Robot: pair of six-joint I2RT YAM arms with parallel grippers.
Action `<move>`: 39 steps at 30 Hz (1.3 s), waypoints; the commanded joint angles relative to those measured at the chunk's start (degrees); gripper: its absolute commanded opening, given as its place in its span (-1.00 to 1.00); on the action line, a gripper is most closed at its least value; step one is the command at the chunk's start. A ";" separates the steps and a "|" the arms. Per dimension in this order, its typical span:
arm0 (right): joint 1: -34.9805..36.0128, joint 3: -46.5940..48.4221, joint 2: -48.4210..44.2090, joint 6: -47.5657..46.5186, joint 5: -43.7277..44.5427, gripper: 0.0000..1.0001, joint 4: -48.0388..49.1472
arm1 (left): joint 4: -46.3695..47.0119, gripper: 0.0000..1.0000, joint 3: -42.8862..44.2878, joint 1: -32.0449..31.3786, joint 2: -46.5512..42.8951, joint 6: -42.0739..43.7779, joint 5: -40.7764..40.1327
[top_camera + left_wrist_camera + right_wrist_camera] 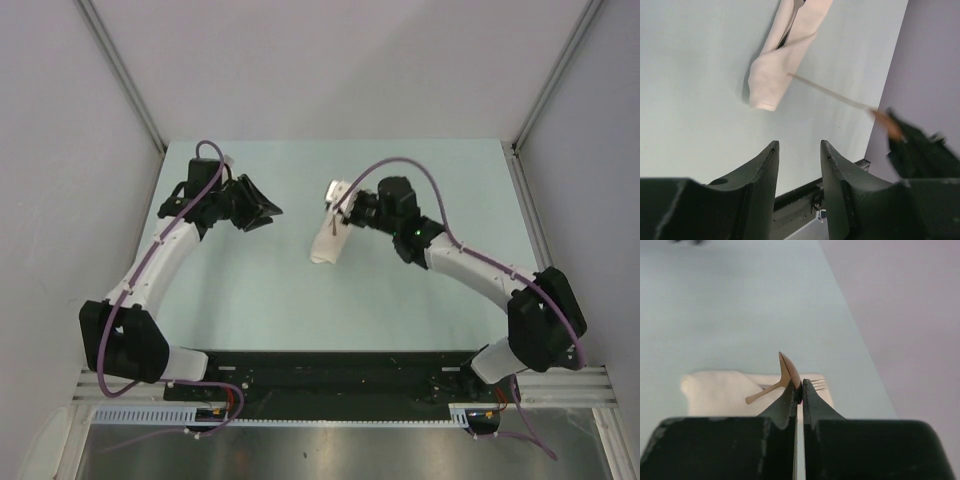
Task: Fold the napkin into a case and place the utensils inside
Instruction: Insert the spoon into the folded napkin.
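Between the clenched fingers of the right gripper (799, 388) sits the spoon (788, 371), gripped by its copper bowl, handle tip reaching the napkin case (720, 392) just beyond. Beside those fingertips the fork (819, 385) shows its tines at the case's end. Well ahead of the left gripper (799, 146), whose fingers are parted and empty, the case lies on the table (695, 75).

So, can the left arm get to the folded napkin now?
Probably yes. Only bare table lies between the open left claw and the napkin; the right claw holds the spoon from the opposite side.
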 commanded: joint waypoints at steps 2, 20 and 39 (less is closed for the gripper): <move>-15.05 14.98 8.29 20.76 -11.50 -1.00 -6.79 | 9.97 -0.17 -4.55 -0.96 -0.65 2.18 -0.35; -31.79 49.74 39.61 38.00 -26.21 -1.00 -23.85 | 18.07 -0.78 -0.70 -14.94 20.79 1.83 1.85; -33.11 59.59 51.74 38.63 -35.01 -1.00 -34.58 | 20.09 -0.87 -2.20 -15.03 29.06 2.53 -0.34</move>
